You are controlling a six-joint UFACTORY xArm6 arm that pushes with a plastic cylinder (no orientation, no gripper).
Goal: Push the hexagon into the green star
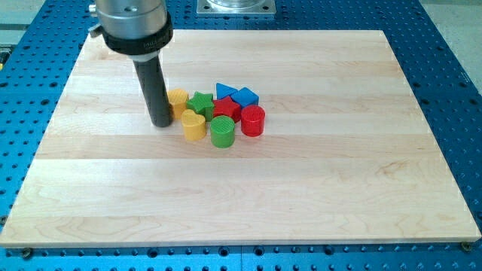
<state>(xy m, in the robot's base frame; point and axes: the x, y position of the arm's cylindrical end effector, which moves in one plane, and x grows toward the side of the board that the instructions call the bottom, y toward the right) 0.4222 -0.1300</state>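
My tip (pixel 162 123) rests on the wooden board (pixel 241 196), just left of a tight cluster of blocks. The yellow hexagon (pixel 178 98) sits right beside the rod, touching or nearly touching it, and its right side meets the green star (pixel 200 103). Below them lies a yellow heart-shaped block (pixel 193 126), close to my tip's right.
The cluster also holds a green cylinder (pixel 222 132), a red star-like block (pixel 226 109), a red cylinder (pixel 253 120), and two blue blocks, one a triangle (pixel 245 96), the other (pixel 223 91) behind the red one. Blue perforated table (pixel 452 90) surrounds the board.
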